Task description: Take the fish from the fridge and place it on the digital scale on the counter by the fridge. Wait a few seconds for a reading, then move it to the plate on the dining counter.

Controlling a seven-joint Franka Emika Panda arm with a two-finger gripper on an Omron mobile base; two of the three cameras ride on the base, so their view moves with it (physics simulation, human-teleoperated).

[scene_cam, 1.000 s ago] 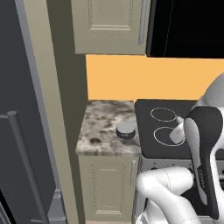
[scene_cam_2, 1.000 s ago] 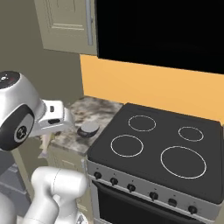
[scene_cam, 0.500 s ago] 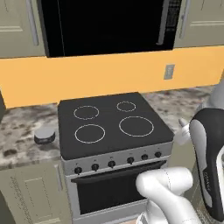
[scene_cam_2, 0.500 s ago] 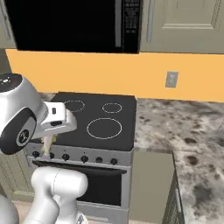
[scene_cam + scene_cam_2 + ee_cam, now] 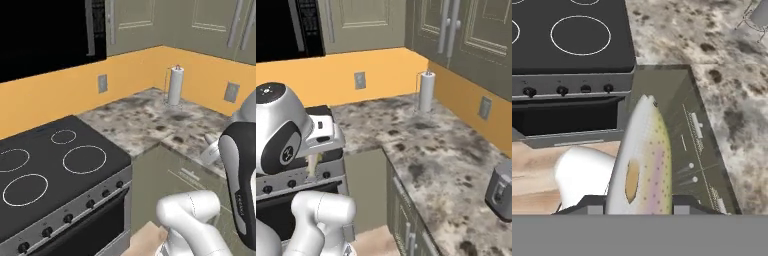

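Speckled granite corner counter (image 5: 150,122) is spreading beside black stove (image 5: 55,165); grey-green cabinets (image 5: 684,130) sitting below. Paper towel roll (image 5: 426,91) is standing upright at the back wall. Gripper (image 5: 639,202) is clenching the fish (image 5: 642,160), which is hanging above cabinet front and floor.

Orange backsplash wall (image 5: 60,95) under grey-green upper cabinets (image 5: 466,35). Black stove (image 5: 45,170) at left; speckled granite corner countertop (image 5: 426,150) to its right. Paper towel roll (image 5: 175,85) upright in far corner. Wood floor (image 5: 532,170).
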